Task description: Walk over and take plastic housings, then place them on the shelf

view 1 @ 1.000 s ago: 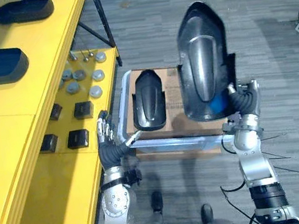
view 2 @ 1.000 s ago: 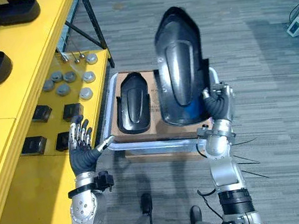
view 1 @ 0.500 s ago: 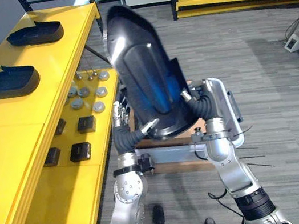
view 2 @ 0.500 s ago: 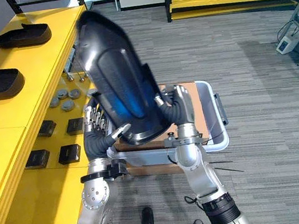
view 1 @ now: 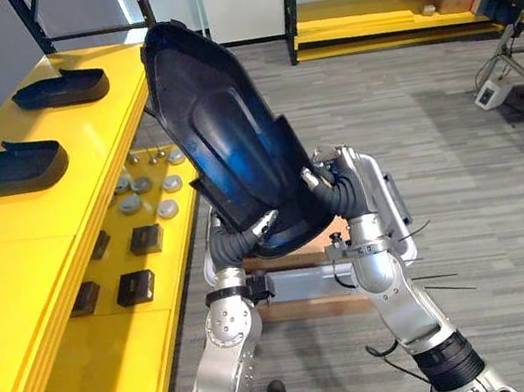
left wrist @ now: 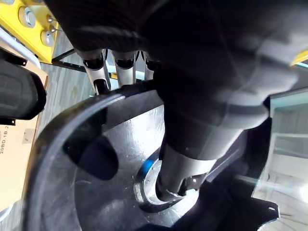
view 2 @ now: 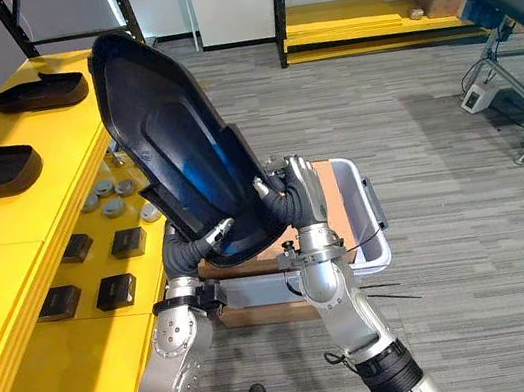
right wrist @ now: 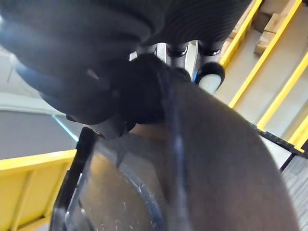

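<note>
Right hand (right wrist: 211,75) on plastic housing (right wrist: 231,159)

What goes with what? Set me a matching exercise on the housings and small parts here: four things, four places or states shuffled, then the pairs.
Things:
1. large housing
2. two other housings
3. round discs
4. square blocks

Places or states:
a. grey, on the lower shelf
b. black, on the lower shelf, nearer the robot
c. lying on the top shelf
d. raised, gripped by the left hand and the right hand

Pairs: 1-d; 2-c; 3-a; 4-b
</note>
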You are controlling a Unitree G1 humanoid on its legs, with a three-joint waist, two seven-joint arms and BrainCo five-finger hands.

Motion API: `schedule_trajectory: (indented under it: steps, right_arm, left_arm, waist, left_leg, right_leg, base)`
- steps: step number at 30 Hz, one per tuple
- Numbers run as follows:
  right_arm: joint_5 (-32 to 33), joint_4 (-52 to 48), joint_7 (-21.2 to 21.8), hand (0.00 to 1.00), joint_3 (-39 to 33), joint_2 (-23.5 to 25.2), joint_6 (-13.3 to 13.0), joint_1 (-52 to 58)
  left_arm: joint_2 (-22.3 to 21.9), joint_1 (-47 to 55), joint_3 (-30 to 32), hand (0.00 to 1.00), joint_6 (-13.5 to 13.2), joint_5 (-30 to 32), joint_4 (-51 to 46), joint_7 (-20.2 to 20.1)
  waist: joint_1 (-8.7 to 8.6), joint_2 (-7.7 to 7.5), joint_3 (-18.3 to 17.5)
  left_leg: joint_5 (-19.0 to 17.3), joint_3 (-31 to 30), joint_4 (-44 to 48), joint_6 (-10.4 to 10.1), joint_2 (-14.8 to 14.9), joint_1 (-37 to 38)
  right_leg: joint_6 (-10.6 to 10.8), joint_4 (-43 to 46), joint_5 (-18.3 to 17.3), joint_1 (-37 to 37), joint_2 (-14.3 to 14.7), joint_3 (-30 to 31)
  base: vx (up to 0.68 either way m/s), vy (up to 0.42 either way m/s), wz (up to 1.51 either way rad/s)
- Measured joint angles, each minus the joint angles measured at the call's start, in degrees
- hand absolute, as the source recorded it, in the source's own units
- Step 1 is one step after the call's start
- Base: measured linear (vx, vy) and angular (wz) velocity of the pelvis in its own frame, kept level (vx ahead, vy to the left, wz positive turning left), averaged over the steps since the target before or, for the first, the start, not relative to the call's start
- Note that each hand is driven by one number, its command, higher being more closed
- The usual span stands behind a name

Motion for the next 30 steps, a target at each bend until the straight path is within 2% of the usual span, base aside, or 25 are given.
schedule_trajectory:
  steps: [3, 7, 13, 15, 17, 23, 25, 27, 30]
  right_arm:
    - [3.66, -1.46, 0.81, 0.00, 1.37, -0.96, -1.83, 0.70]
    - [10.37, -1.46, 4.24, 0.00, 0.67, -2.28, -3.94, 0.93]
    - [19.14, -3.52, 9.35, 0.00, -5.17, -4.89, -6.15, 0.93]
    - [22.97, -6.76, 9.95, 0.00, -9.46, -4.57, -6.69, 0.92]
    - [26.96, -8.72, 9.94, 0.00, -16.07, -4.05, -8.38, 0.90]
    - [36.62, -8.05, 8.22, 0.00, -31.73, -2.65, -10.51, 3.51]
    - [39.17, -5.52, 7.59, 0.00, -35.22, -2.51, -10.96, 5.49]
    - [39.87, 1.32, 7.42, 0.00, -39.38, -2.52, -10.81, 8.87]
    - [39.80, 13.23, 7.71, 0.00, -42.71, -2.61, -9.28, 13.04]
  left_arm:
    - [0.34, -0.07, 0.19, 1.00, 0.00, 0.10, 0.03, 0.98]
    - [0.46, -0.04, 0.75, 1.00, 0.54, 2.65, 0.04, 0.83]
    - [-0.31, 0.32, 2.74, 1.00, 1.30, 8.71, -0.08, -1.80]
    - [-1.02, 1.85, 3.87, 1.00, 1.28, 10.38, -0.69, -2.90]
    - [-1.57, 3.90, 5.33, 1.00, 1.28, 11.48, -0.81, -2.97]
    - [-2.43, 8.66, 10.34, 1.00, 1.31, 12.37, -1.32, -2.98]
    - [-2.66, 9.91, 11.67, 1.00, 1.31, 12.42, -1.94, -3.04]
    - [-3.09, 11.80, 13.20, 1.00, 1.31, 12.47, -4.21, -3.47]
    - [-3.49, 13.49, 15.03, 1.00, 1.23, 12.51, -6.98, -4.12]
  waist:
    - [0.09, -0.10, -0.51]
    - [0.07, -0.14, -1.38]
    - [0.08, -0.11, -1.43]
    - [0.09, -0.11, -1.44]
    - [0.06, -0.11, -1.44]
    - [0.04, -0.07, -1.46]
    - [-0.09, -0.07, -1.46]
    - [-0.14, -0.03, -1.48]
    - [-0.16, 0.28, -1.66]
  left_leg:
    - [0.00, -0.07, 0.00, 0.01, -0.02, 0.04]
    - [0.01, -0.18, -0.01, 0.01, -0.05, 0.25]
    - [-0.12, -0.82, -0.03, -0.15, -0.02, 0.83]
    - [-0.13, -0.83, -0.03, -0.14, -0.02, 0.87]
    - [-0.28, -0.77, -0.03, 0.07, -0.05, 0.95]
    - [-0.28, -0.53, -0.03, 0.05, -0.05, 1.00]
    - [-0.20, -0.47, -0.03, -0.07, -0.05, 1.01]
    - [-0.22, -0.46, -0.03, -0.06, -0.06, 1.00]
    - [-0.40, -0.53, -0.03, -0.25, -0.05, 1.00]
  right_leg:
    - [0.04, 0.00, 0.02, 0.02, 0.00, -0.05]
    - [-0.06, 0.04, -0.04, 0.31, -0.03, -0.12]
    - [-0.05, 0.07, -0.30, 1.19, 0.08, -0.69]
    - [0.10, 0.02, -0.39, 1.30, 0.10, -0.64]
    - [0.10, 0.01, -0.40, 1.32, 0.09, -0.48]
    - [0.09, -0.13, -0.39, 1.30, 0.10, -0.14]
    - [0.09, -0.24, -0.39, 1.31, 0.10, -0.11]
    - [0.07, -0.54, -0.37, 1.43, 0.10, -0.12]
    - [0.07, -0.78, -0.37, 1.59, 0.11, -0.21]
  base:
    - [0.00, 0.000, 0.00]
    - [0.00, 0.000, 0.00]
    - [-0.02, -0.010, 0.05]
    - [-0.01, -0.004, 0.02]
    - [0.00, 0.000, 0.00]
    - [0.00, -0.005, -0.01]
    - [0.00, 0.000, 0.00]
    - [0.00, 0.000, 0.00]
    - [0.00, 0.000, 0.00]
